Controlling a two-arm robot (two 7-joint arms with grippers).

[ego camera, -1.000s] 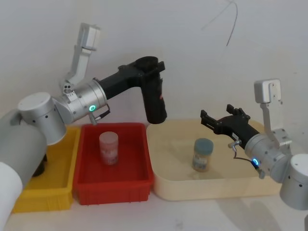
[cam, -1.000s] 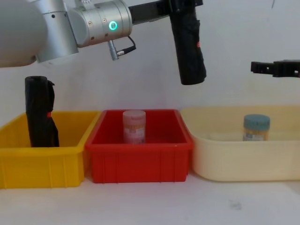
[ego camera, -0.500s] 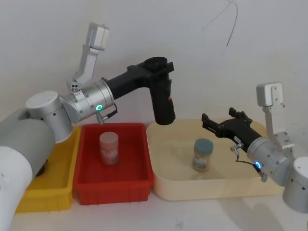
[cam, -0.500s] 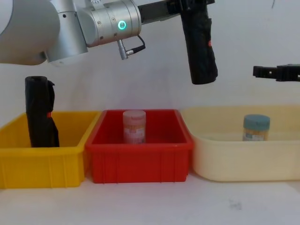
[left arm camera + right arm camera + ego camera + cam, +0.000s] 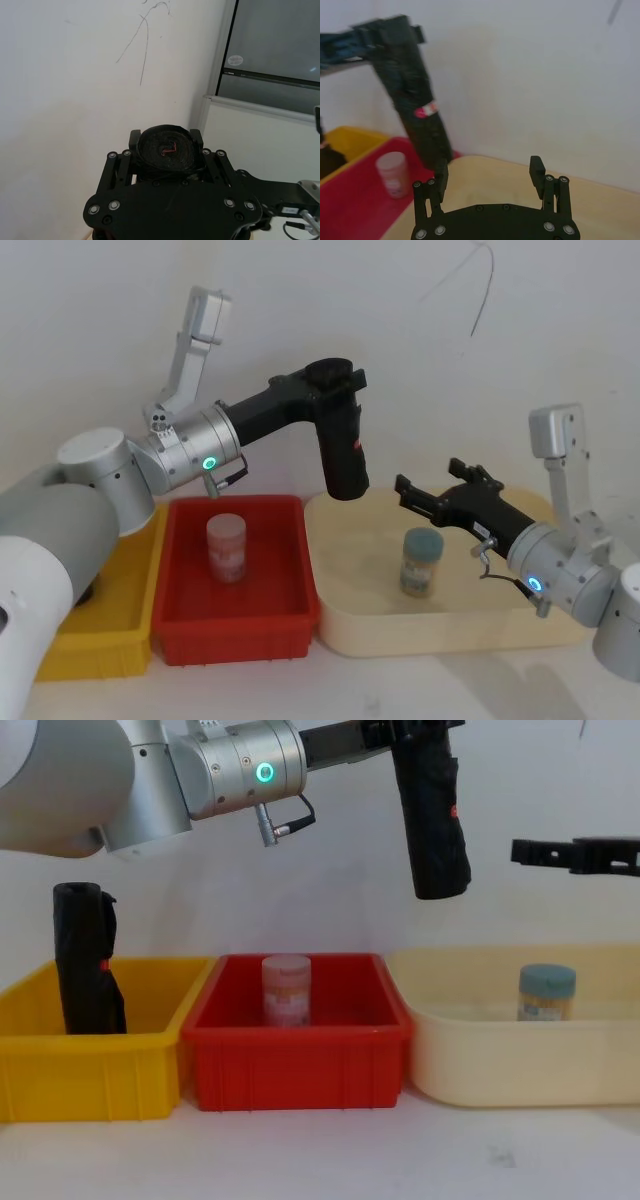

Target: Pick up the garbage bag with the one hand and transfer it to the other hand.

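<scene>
The garbage bag [image 5: 342, 455] is held nearly upright, clamped in the left gripper [image 5: 335, 375]; the right gripper [image 5: 489, 165] is spread open at its three o'clock.

Three bins sat in a row.
The yellow bin [image 5: 90, 1070] on the left held a black roll [image 5: 85, 960] standing up. The red bin [image 5: 300, 1065] in the middle held a pink jar [image 5: 286, 990]. The cream tub [image 5: 500, 1065] on the right held a blue-lidded jar [image 5: 546, 992].
</scene>
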